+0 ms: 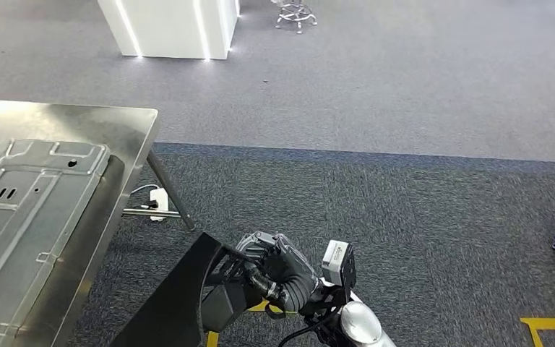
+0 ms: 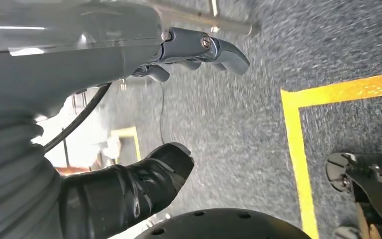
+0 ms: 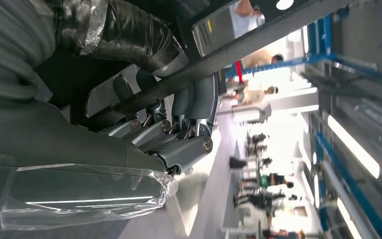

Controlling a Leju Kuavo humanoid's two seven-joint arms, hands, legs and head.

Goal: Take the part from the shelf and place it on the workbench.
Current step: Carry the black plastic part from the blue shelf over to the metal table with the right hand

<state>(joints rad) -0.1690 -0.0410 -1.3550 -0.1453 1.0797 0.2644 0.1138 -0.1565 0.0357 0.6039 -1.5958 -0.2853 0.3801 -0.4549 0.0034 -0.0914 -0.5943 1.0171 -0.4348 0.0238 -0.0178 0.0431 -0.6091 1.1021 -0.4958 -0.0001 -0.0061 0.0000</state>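
The biggest thing is the grey carpet floor, which spreads out all around. Next is the shiny metal surface on the robot's left side. That looks like the workbench where the part should go. A big flat metal panel already lies on it, so the new part will likely need a free spot beside it.

The part is a black, curved sheet, low in the head view and near the corner of the surface. It is off the shelf but not yet on the surface. The right robot hand is clenched around one edge of it. In the right wrist view its fingers wrap over a dark bar of the part, probably so the thin sheet cannot slip while it is carried.

The left robot hand hangs over the floor with its fingers spread and nothing in them. It seems to be kept free, maybe to help steady the part later.

A small white power strip lies on the floor under the surface.
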